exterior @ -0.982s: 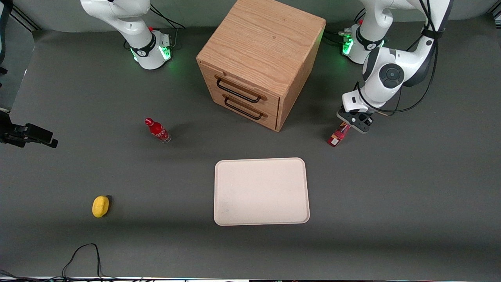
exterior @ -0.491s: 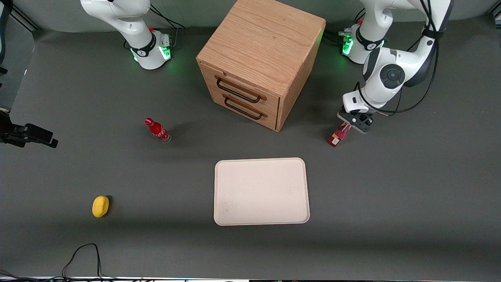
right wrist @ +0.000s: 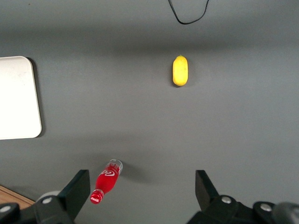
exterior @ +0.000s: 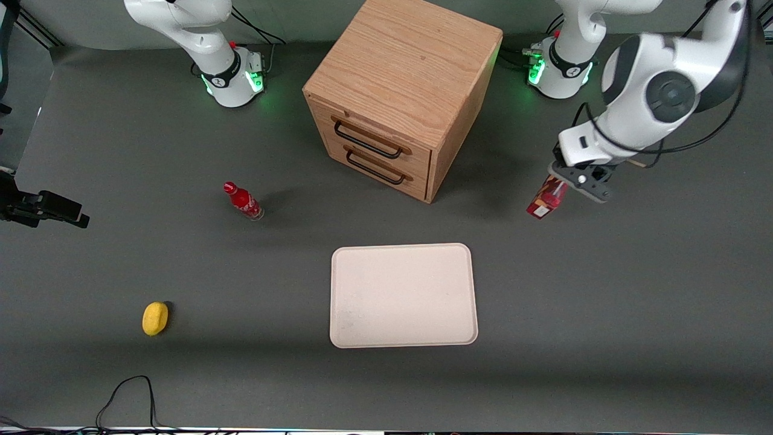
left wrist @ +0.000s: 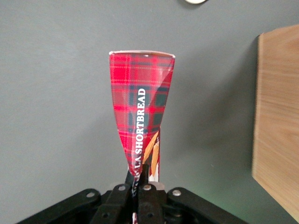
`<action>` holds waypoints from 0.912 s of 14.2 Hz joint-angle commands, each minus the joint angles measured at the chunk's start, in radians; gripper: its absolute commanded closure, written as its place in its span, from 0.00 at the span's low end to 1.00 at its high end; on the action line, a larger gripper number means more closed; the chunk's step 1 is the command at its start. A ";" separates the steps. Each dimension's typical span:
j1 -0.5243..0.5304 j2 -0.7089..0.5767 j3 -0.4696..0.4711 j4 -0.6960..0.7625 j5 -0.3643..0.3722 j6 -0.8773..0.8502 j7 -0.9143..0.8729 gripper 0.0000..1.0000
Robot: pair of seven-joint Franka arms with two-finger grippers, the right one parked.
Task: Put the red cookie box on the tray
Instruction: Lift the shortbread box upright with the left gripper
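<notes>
A dark grey table fills the scene, with a plain grey wall edge just above its far rim. Toward the working arm's end, the left arm's gripper [exterior: 564, 187] is clamped on one end of the red cookie box [exterior: 547, 201], which hangs from it lifted and tilted, its free end lower and nearer the front camera. In the wrist view the fingers [left wrist: 143, 179] pinch the narrow end of the red plaid box [left wrist: 140, 116], printed with the word SHORTBREAD, and only bare table shows under it. The cream tray [exterior: 403, 295] lies flat near the middle of the table, nearer the front camera than the box and well apart from it. A wooden two-drawer cabinet [exterior: 401, 90] stands farther from the camera than the tray, both drawers shut, their dark handles facing the tray; it sits beside the box, a gap between them. Toward the parked arm's end stand a small red bottle [exterior: 243, 201] and, nearer the camera, a yellow lemon-like object [exterior: 155, 318]. A black cable [exterior: 130, 399] loops at the table's near edge.
</notes>
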 commanded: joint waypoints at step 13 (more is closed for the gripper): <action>-0.014 0.381 -0.007 0.889 -0.003 -0.476 -0.436 1.00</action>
